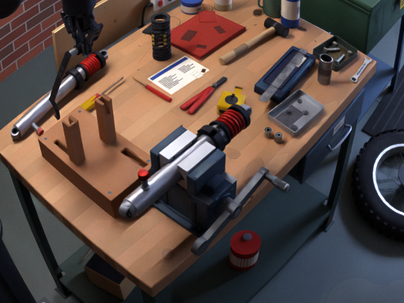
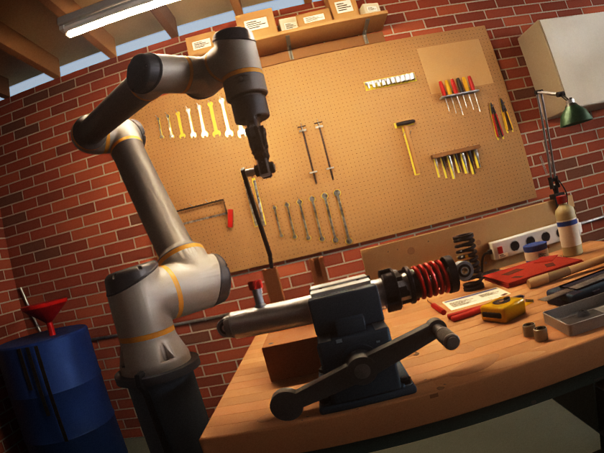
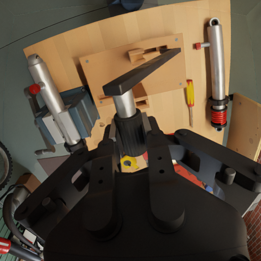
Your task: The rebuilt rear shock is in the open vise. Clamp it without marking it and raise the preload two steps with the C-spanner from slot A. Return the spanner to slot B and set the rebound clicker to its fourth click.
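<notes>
The rear shock lies across the blue vise, silver body between pale jaw pads, red spring toward the bench's middle and a red-capped clicker at its near end. I hold the black C-spanner by its grip in my gripper, high above the wooden tool block. The spanner hangs down, its tip over the block's slotted posts.
A second shock lies along the bench's left rear edge beside the block. A yellow screwdriver lies between them; red pliers, tape measure, trays and a hammer spread over the right half. The vise handle juts past the front edge.
</notes>
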{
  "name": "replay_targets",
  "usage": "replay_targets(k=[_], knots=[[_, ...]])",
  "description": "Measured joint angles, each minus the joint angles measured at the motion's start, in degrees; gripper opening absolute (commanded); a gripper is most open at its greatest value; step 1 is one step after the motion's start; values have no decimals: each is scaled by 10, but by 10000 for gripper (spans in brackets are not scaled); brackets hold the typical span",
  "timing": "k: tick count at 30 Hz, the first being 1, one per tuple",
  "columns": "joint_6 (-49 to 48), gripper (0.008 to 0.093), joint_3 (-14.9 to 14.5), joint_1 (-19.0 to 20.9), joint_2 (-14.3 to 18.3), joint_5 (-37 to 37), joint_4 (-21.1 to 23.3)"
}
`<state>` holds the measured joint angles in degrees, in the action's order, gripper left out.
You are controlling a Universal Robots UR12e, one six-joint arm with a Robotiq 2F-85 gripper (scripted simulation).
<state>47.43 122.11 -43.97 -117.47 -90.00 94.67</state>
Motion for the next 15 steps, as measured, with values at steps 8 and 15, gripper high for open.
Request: replay_targets(k=[8,15], knots=[[-14,80,-23,0,-2,0,-24],[-14,80,-22,0,-1,0,-24]])
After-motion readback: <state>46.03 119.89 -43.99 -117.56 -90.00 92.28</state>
